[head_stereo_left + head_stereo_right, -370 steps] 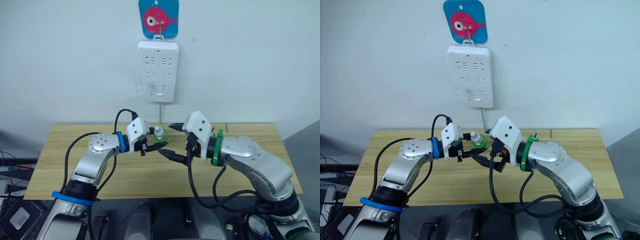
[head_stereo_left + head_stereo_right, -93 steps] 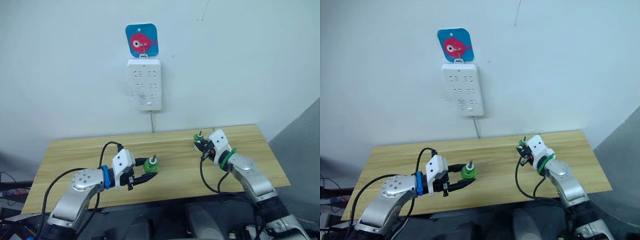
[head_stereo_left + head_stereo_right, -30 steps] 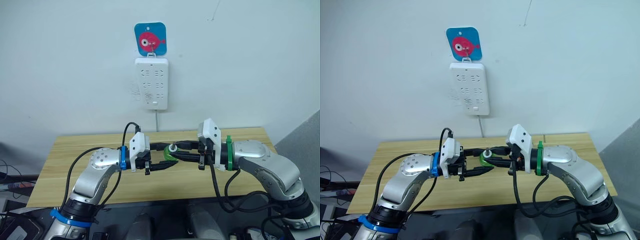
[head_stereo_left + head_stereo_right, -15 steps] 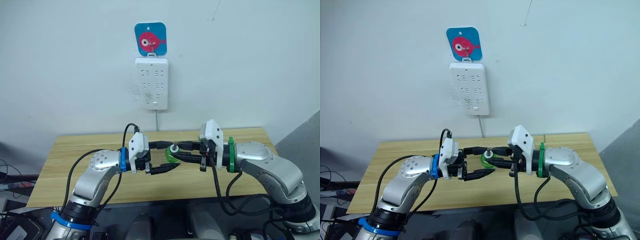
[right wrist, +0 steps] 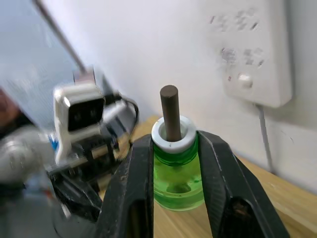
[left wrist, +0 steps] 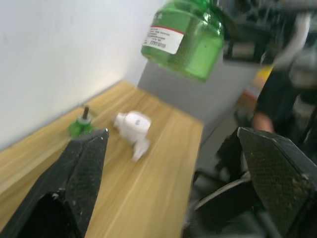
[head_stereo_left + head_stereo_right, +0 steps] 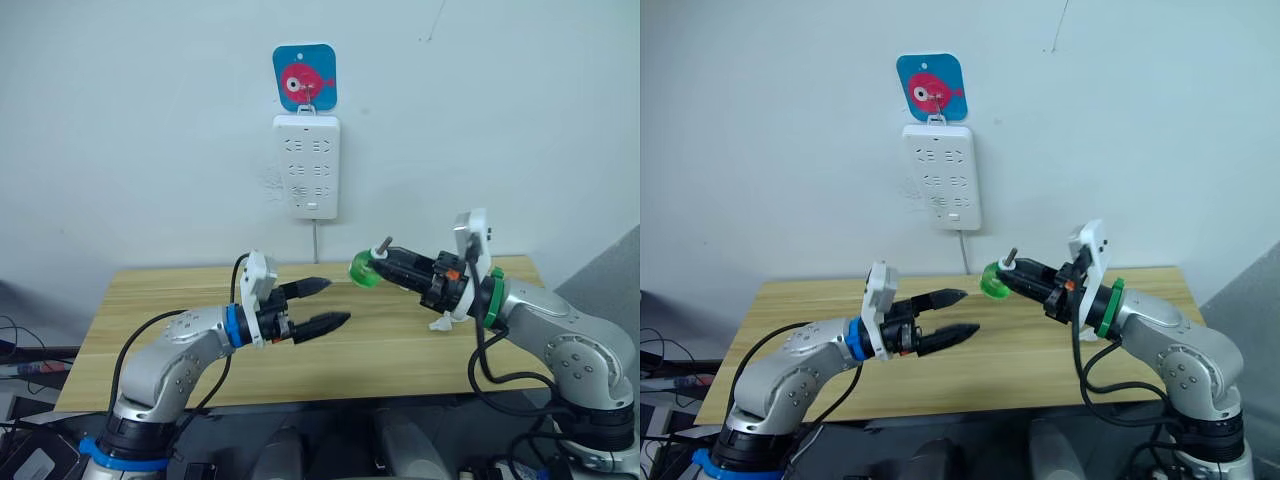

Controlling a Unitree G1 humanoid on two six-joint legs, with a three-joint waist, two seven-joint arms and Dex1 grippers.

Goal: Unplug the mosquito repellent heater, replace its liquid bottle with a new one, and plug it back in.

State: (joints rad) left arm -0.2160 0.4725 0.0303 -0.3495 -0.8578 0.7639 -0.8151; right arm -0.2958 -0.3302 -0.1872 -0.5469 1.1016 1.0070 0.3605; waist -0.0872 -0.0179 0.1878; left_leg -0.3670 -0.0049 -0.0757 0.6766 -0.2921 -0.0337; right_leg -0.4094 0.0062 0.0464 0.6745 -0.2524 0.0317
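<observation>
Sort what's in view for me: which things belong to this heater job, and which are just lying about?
Belongs to the job:
- green bottle, held in the right hand
- second green bottle, on the table
- white heater, lying on the table
- power strip on the wall
- left hand, open and empty

Just there:
- fish wall hook above the strip

Heater point(image 6: 132, 126) blurred, prongs unclear; right gripper point(image 7: 385, 268) leaves bottle point(image 7: 362, 270) neck visible.
</observation>
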